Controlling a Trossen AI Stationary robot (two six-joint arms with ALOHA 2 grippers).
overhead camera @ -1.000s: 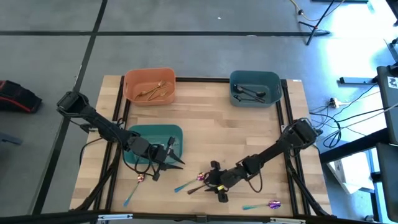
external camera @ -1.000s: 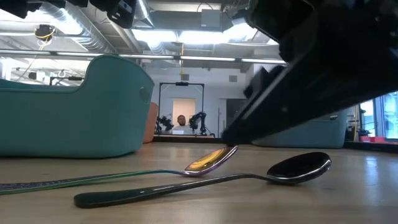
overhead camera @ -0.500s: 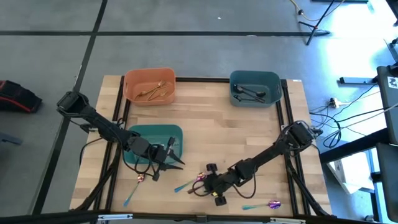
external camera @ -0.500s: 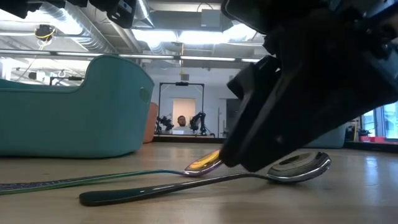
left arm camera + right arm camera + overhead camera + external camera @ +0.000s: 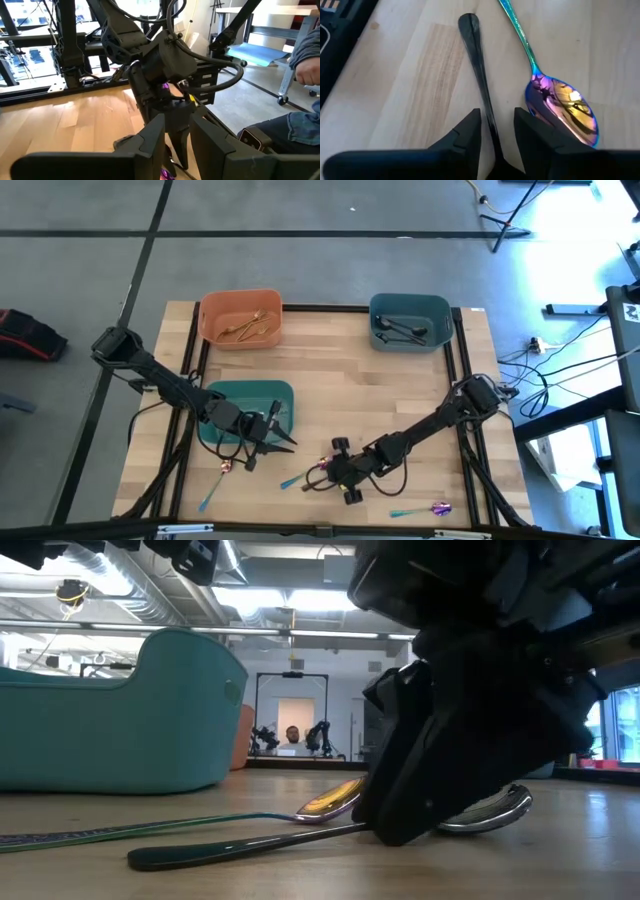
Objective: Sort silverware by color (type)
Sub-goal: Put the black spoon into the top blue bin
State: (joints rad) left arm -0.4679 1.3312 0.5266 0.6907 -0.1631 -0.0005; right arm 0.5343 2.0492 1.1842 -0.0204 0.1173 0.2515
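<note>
My right gripper (image 5: 338,471) is low over the table's near middle, open. Its fingers stand on either side of a glossy black spoon's handle (image 5: 476,65), close above the wood. I cannot tell whether they touch it. The black spoon (image 5: 250,846) lies flat on the table. An iridescent spoon (image 5: 560,102) with a teal handle lies flat beside it, its bowl (image 5: 330,802) just past the gripper. My left gripper (image 5: 278,438) hovers open at the near edge of the nearer teal bin (image 5: 240,395), holding nothing.
An orange bin (image 5: 240,317) at the far left holds gold pieces. A dark teal bin (image 5: 410,320) at the far right holds black pieces. Two more iridescent pieces lie near the near edge, one at the left (image 5: 220,478) and one at the right (image 5: 420,509).
My right gripper has come down over the black spoon, so that its fingers now straddle the handle near the bowl. My left arm has kept still.
</note>
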